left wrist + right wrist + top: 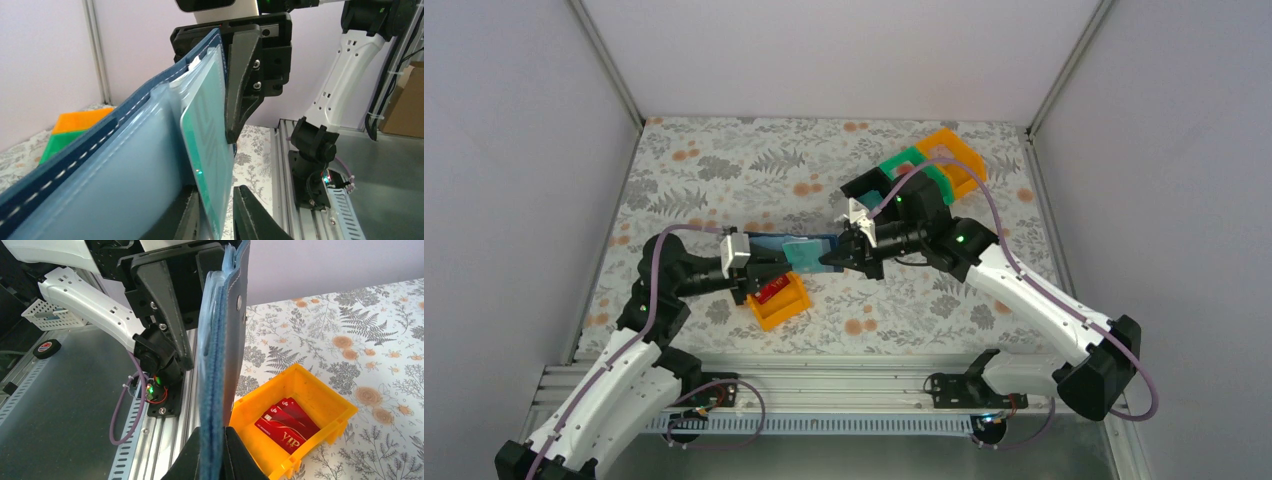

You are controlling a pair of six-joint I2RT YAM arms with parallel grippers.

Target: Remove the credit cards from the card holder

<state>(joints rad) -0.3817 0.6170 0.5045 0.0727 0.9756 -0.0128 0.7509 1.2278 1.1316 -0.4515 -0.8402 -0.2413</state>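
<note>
Card holder (pixel 232 340) in right gripper (pixel 212 432), card (pixel 207 145) — between left gripper's open fingers

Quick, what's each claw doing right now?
Left gripper: slightly open around the teal card.
Right gripper: closed on the card holder.

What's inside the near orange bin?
At least two overlapping red credit cards lie in the orange bin, the top one printed VIP. Anything under them is covered, and the bin's near wall hides part of its floor.
</note>
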